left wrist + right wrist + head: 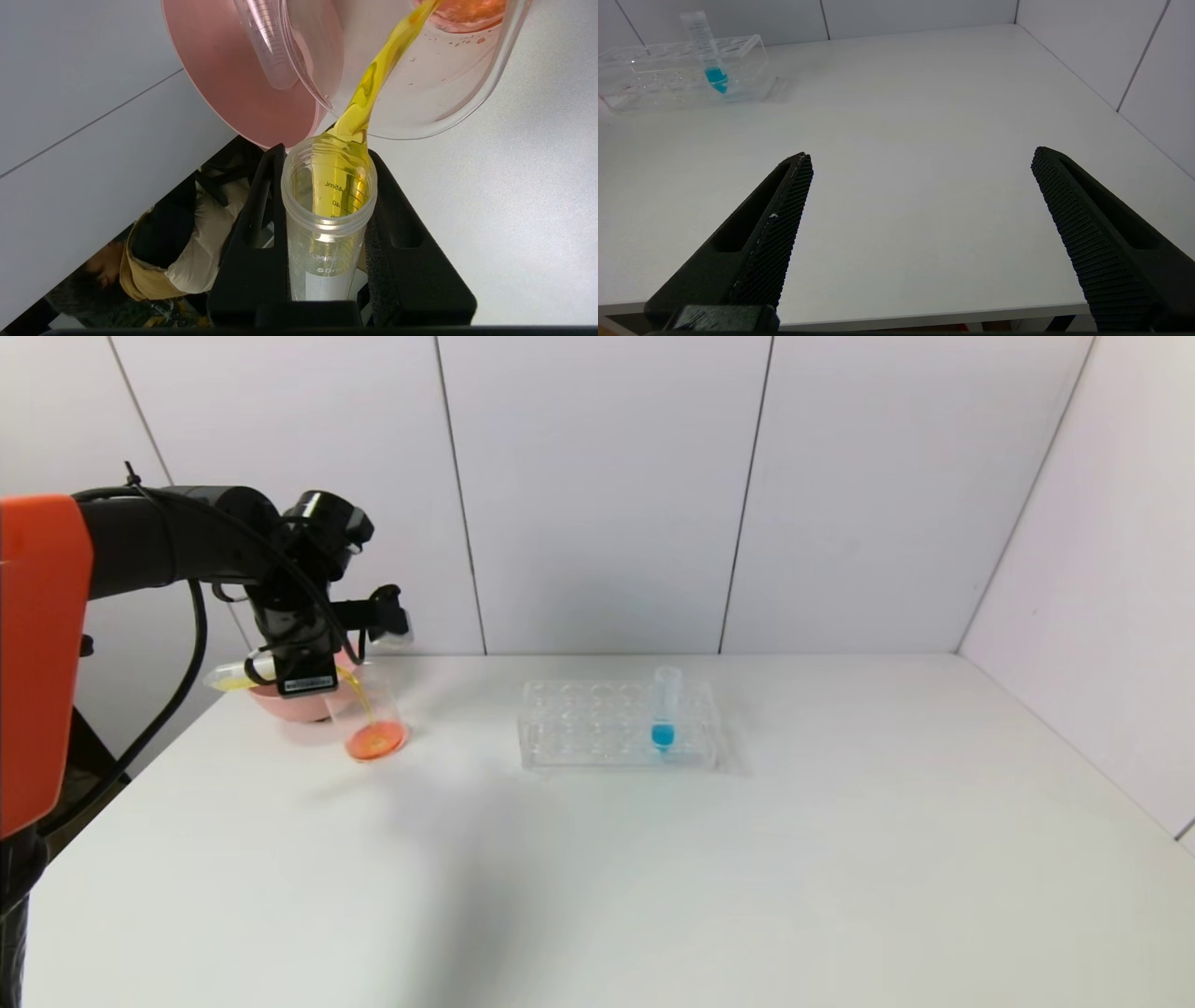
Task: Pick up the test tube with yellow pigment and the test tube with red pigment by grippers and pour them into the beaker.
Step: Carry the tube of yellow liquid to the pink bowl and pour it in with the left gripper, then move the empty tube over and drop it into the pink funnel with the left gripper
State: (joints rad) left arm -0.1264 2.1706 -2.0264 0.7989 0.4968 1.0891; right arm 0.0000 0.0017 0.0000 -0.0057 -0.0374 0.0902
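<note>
My left gripper [301,670] is shut on the test tube with yellow pigment [229,678], held tilted almost level at the table's far left. In the left wrist view the tube [327,233] sits between the black fingers [261,224]. A yellow stream [373,79] runs from its mouth into the beaker [467,93]. The beaker [387,705] stands on the table with red-orange liquid [376,740] in its bottom. No tube with red liquid is in view. My right gripper [920,156] is open and empty over the table's front edge.
A pink bowl [276,706] stands just behind the beaker; an empty clear tube [268,46] lies in the bowl [224,79]. A clear tube rack [597,733] at mid table holds a tube with blue liquid [664,709]. It also shows in the right wrist view [710,51].
</note>
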